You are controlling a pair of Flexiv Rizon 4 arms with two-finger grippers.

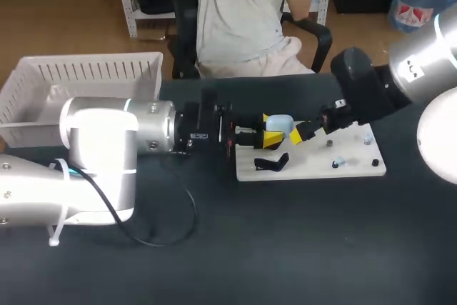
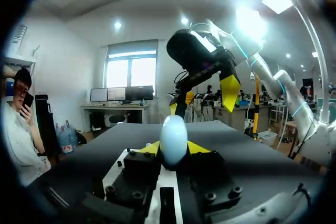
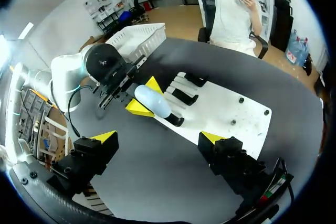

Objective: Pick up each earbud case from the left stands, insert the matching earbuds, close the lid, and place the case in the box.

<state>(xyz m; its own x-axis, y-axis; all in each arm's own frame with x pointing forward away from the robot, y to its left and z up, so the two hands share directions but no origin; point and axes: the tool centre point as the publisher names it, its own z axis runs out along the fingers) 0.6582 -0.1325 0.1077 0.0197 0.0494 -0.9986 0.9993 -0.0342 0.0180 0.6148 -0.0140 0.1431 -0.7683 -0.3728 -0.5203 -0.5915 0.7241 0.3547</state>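
Gripping pale case — left jaws, right jaws agape, white board, dark table

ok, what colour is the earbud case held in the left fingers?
Pale blue. The smooth, rounded plastic earbud case shows best in the left wrist view.

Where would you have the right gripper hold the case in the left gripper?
Probably on the free rounded end of the case, coming from straight ahead of the left gripper. That gripper clamps the case's lower flanks, so only the end jutting past its tips is bare. The right gripper, open, faces it.
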